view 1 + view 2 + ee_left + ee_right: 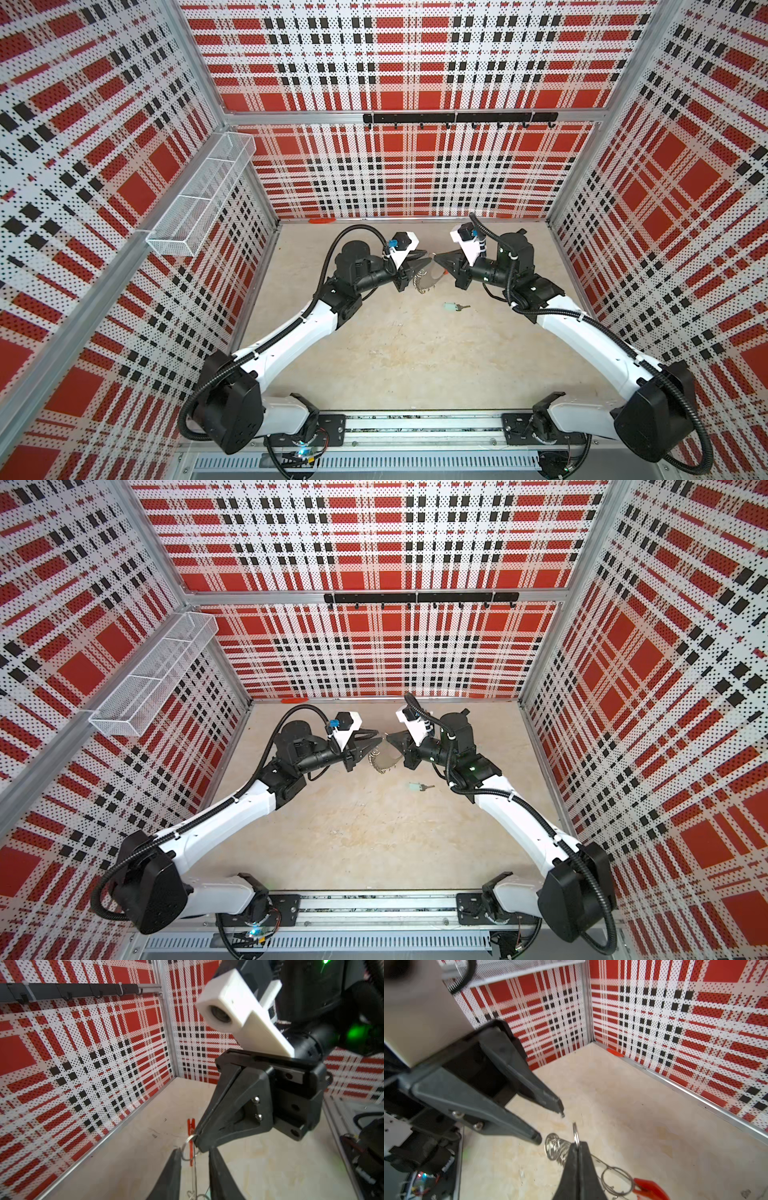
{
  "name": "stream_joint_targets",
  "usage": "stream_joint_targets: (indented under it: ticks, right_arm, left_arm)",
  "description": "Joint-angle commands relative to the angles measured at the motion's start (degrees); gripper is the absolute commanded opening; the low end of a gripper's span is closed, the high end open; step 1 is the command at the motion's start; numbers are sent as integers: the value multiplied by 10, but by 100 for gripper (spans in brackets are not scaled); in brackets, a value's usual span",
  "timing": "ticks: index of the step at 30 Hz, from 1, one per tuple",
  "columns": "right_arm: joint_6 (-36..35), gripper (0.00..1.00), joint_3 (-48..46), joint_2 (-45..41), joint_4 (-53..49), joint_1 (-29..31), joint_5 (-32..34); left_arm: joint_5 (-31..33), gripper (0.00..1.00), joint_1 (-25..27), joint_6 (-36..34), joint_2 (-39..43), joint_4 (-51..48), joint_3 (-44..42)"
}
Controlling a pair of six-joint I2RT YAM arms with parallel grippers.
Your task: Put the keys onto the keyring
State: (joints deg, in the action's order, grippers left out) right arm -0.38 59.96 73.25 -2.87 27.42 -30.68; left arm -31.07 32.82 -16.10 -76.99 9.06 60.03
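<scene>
Right fingers [572, 1167] clenched on one wire loop of the lifted keyring [557, 1148], left fingers [512, 1124] released just beside it, keys [454, 307] apart on the desk [395, 353]; the thin loop could slip and drop the hoop.

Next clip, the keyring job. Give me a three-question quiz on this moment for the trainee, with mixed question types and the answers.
1. Where is the key with the teal tag?
2. Which one holds a wire loop of the keyring? A) left gripper B) right gripper C) neither
3. True or false: the left gripper's jaws are shut.

Key
1. It lies on the table, apart from the keyring, on the right arm's side.
2. B. Its jaws are closed on the loop.
3. False. They stand apart with nothing between them.
</scene>
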Motion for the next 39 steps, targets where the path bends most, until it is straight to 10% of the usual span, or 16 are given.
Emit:
stream_joint_targets:
  ticks: [1,22,38,39]
  right_arm:
    - [-77,0,14,-18,-32,6,16]
    - [-79,0,23,-29,-50,20,-29]
    - [-33,0,21,-29,-12,23,-32]
    - [-22,11,16,-34,-1,24,-18]
  left_arm:
    - [-19,25,-2,-140,-20,-187,54]
    - [-71,25,-16,-176,-86,-261,158]
    - [-159,0,-11,-166,-86,-248,138]
    - [-163,0,-13,-144,-79,-221,124]
